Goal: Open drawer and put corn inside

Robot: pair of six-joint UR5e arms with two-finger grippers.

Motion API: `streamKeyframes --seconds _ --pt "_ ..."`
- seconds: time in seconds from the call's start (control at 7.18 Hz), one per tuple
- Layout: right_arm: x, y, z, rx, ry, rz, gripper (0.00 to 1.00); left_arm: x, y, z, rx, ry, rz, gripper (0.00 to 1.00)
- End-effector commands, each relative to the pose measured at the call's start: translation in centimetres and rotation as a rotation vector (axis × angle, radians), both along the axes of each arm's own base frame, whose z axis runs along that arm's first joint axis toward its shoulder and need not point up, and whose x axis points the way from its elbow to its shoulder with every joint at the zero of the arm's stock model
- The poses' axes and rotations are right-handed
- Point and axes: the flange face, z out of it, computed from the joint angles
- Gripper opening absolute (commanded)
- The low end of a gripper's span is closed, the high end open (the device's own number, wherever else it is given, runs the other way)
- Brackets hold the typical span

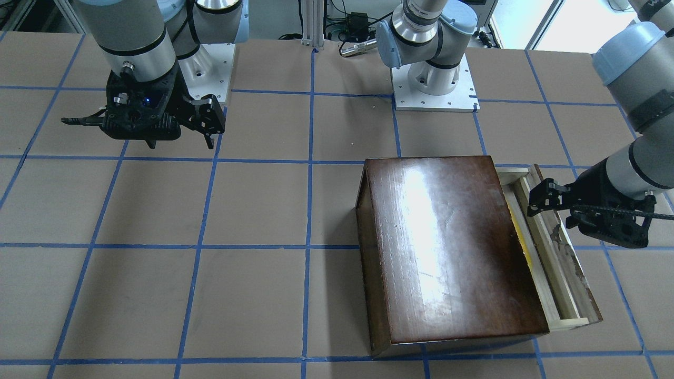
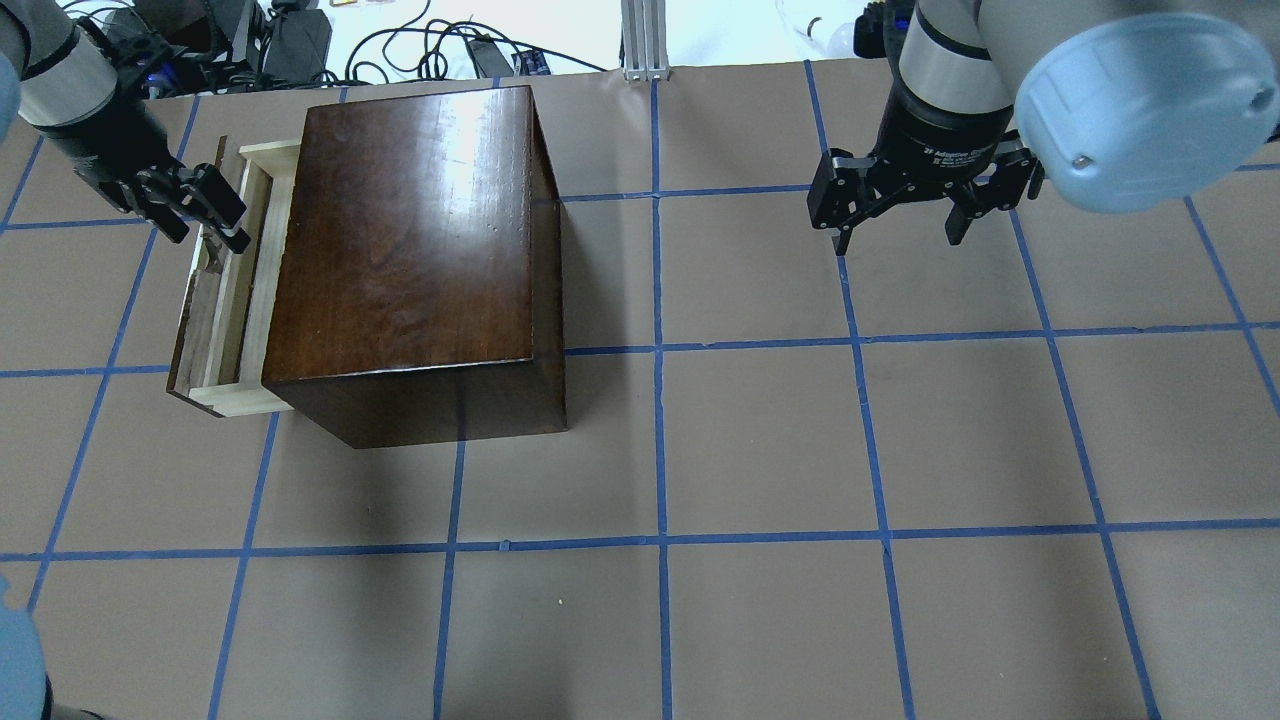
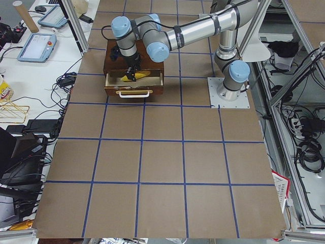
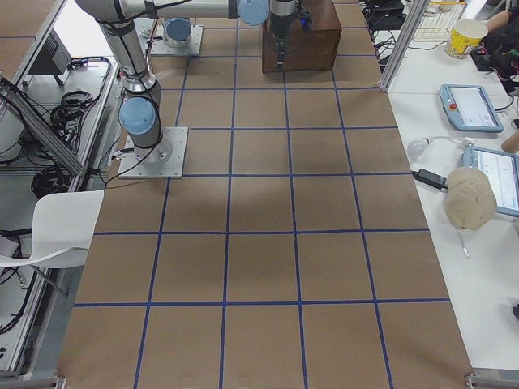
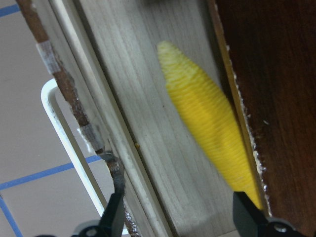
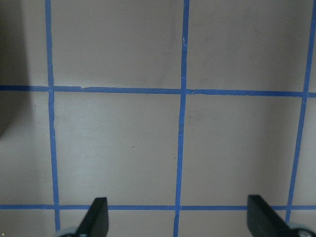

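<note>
The dark-brown wooden box point(image 2: 410, 250) stands on the table with its drawer point(image 2: 225, 300) pulled partly out toward the robot's left. The yellow corn point(image 5: 207, 118) lies on the drawer's pale floor, close against the box; a thin yellow strip of it shows in the front-facing view point(image 1: 524, 245). My left gripper point(image 2: 205, 205) is open and empty, hovering just above the drawer's far end, also in the front-facing view point(image 1: 545, 197). My right gripper point(image 2: 895, 215) is open and empty, well away over bare table, also in the front-facing view point(image 1: 202, 123).
A white handle point(image 5: 64, 143) sticks out from the drawer's worn front panel point(image 1: 571, 258). The table is brown with blue tape lines. The arm bases point(image 1: 434, 84) stand at the robot's edge. A desk with tablets and cables runs along the table's side opposite the arm bases.
</note>
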Motion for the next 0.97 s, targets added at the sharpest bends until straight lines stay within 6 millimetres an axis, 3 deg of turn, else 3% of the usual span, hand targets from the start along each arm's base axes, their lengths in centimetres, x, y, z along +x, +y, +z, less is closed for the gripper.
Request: streamKeyframes --seconds 0.0,0.56,0.84 --pt "0.0 0.0 0.0 0.0 0.0 0.0 1.0 0.1 0.2 2.4 -0.026 -0.011 0.001 0.92" --pt "0.0 0.0 0.0 0.0 0.0 0.0 1.0 -0.9 1.4 8.6 -0.027 -0.018 0.044 1.0" --pt "0.0 0.0 0.0 0.0 0.0 0.0 1.0 -5.9 2.7 11.1 -0.046 -0.029 0.104 1.0"
